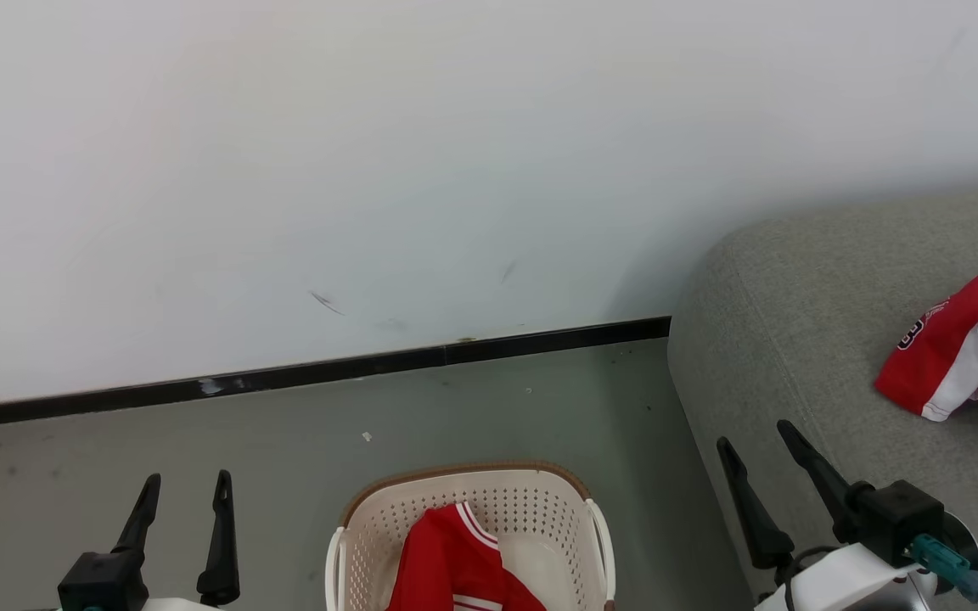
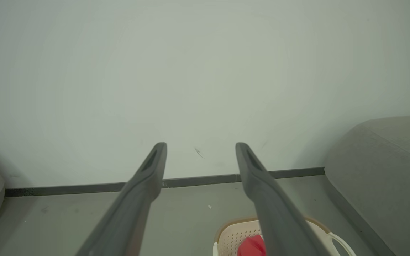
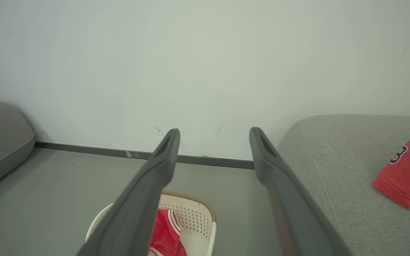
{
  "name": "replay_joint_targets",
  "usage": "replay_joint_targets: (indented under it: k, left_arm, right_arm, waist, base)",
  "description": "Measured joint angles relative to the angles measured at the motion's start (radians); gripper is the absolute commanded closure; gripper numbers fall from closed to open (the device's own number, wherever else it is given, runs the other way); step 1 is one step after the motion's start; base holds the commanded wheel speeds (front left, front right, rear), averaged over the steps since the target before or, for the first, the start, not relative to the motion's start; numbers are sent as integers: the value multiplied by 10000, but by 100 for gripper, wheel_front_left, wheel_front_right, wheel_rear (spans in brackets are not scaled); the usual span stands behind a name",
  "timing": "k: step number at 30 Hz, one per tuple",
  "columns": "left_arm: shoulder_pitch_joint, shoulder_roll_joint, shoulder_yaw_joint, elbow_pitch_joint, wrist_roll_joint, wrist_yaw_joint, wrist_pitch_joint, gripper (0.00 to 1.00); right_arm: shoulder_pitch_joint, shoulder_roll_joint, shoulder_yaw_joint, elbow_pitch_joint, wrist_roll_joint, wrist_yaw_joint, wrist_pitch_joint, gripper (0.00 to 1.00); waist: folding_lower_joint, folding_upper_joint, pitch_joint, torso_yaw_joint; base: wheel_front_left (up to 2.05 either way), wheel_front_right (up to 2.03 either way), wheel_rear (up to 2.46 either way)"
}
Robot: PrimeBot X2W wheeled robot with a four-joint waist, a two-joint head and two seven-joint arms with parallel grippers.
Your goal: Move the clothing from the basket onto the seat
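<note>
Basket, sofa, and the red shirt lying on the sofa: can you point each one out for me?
basket (image 1: 540,509), head view, on its perforated back wall.
sofa (image 1: 795,339), head view, on its rounded grey corner.
red shirt (image 1: 930,356), head view, on the red cloth beside its lettering.

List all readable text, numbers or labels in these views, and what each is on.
"3": a dark, white-edged character on the red garment on the sofa. A fold hides the rest, so it may be part of a longer print. In the head view the same mark is too small to read.
Red garment in the basket: white stripes, no print visible.
Basket: no legible label.
Sofa: none.
</note>
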Motion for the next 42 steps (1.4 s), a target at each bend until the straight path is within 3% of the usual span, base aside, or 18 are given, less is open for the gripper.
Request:
replay_joint_targets:
  k: [42]
  left_arm:
    - [174, 284, -351, -159, 94, -144, 186, 0]
  right_arm:
    - [789, 163, -318, -1235, -240, 0, 0, 0]
  waist:
    - [0, 0, 591, -43]
  base:
    - [0, 0, 0]
